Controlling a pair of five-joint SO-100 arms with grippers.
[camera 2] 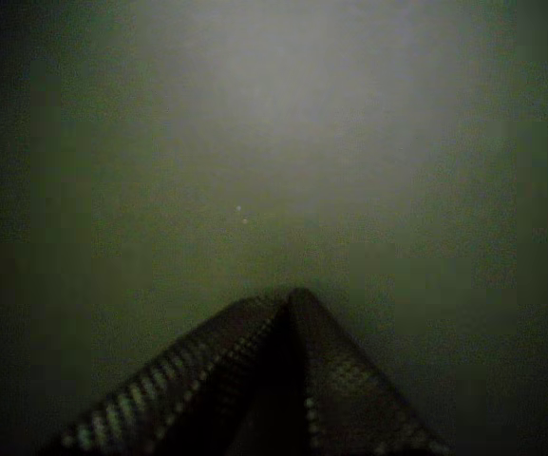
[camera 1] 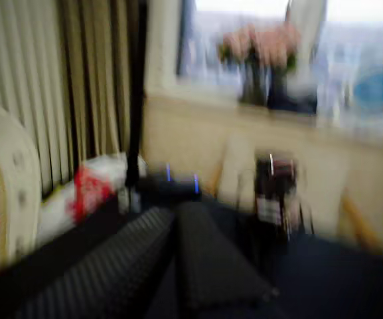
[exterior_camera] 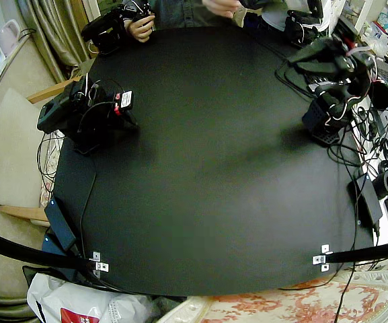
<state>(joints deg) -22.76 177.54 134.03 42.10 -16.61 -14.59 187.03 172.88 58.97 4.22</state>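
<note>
Nothing lies on the black table [exterior_camera: 207,161] between the two arms. The right arm [exterior_camera: 79,114] sits folded low at the table's edge, with its gripper [exterior_camera: 126,120] close over the table top. In a wrist view its jaws [camera 2: 288,299] meet at the tips, shut and empty, over bare dark surface. The left arm [exterior_camera: 335,74] is raised, its gripper [exterior_camera: 296,59] held above the table. In a wrist view this gripper [camera 1: 176,211] is shut on nothing; the picture is blurred and looks across the table at the right arm [camera 1: 274,193].
A person's hands [exterior_camera: 140,28] show at the far edge. Cables and black power bricks [exterior_camera: 367,198] crowd the edge by the left arm. Metal brackets [exterior_camera: 98,261] [exterior_camera: 323,257] sit at the near edge, a white bag [exterior_camera: 66,303] below it. A cushioned seat [exterior_camera: 9,148] stands beside the right arm.
</note>
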